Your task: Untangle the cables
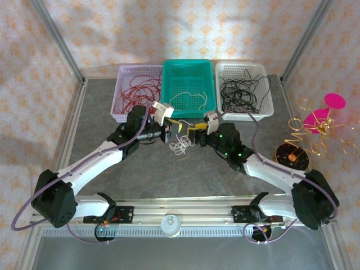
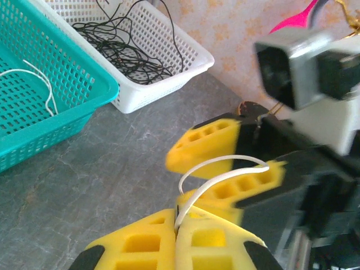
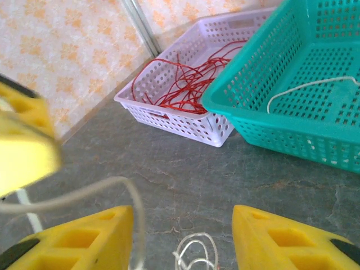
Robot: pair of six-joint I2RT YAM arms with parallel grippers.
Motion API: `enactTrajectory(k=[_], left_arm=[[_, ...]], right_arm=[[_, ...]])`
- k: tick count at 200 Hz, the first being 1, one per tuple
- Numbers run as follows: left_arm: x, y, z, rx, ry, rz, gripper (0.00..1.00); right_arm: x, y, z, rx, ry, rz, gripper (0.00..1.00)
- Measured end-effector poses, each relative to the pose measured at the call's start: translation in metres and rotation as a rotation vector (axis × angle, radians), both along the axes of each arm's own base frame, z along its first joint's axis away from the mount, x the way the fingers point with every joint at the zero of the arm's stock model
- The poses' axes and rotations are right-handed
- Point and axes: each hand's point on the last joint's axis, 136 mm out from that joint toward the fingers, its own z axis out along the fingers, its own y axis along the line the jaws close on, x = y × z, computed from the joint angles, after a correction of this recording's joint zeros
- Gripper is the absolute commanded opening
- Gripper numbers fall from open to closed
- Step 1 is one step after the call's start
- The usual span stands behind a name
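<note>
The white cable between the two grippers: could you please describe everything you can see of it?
It is a thin, smooth, flexible white cable. The left gripper is shut on it between yellow fingers; from there it rises in an open loop and reaches across one yellow finger of the open right gripper. More white curls lie on the table below; whether they join it is unclear.

Grey table point(image 1: 169, 174), three baskets point(image 1: 189, 63), white cables point(image 1: 180, 147)

Three baskets point(image 1: 140, 67) point(image 1: 188, 62) point(image 1: 242, 63), two grippers point(image 1: 175, 128) point(image 1: 195, 133), one ornament point(image 1: 315, 119), three cable clumps point(image 1: 180, 147).
</note>
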Motion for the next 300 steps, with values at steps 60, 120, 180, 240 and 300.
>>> enactTrajectory(k=[60, 120, 180, 240, 300], left_arm=[[-0.001, -0.005, 0.023, -0.052, 0.022, 0.008, 0.0], [-0.006, -0.002, 0.095, -0.162, -0.067, 0.018, 0.0], [-0.012, 0.003, 0.153, -0.248, -0.137, 0.028, 0.0], [-0.01, 0.006, 0.157, -0.26, -0.115, 0.059, 0.0], [-0.013, 0.007, 0.176, -0.28, -0.133, 0.056, 0.0]], right_arm=[[0.028, 0.021, -0.032, -0.019, 0.067, -0.036, 0.46], [0.031, 0.021, -0.083, -0.081, 0.161, -0.058, 0.46], [0.018, -0.007, -0.133, -0.189, 0.248, -0.138, 0.46], [-0.016, -0.041, -0.144, -0.231, 0.275, -0.164, 0.47], [-0.056, -0.044, -0.072, -0.099, 0.084, -0.018, 0.57]])
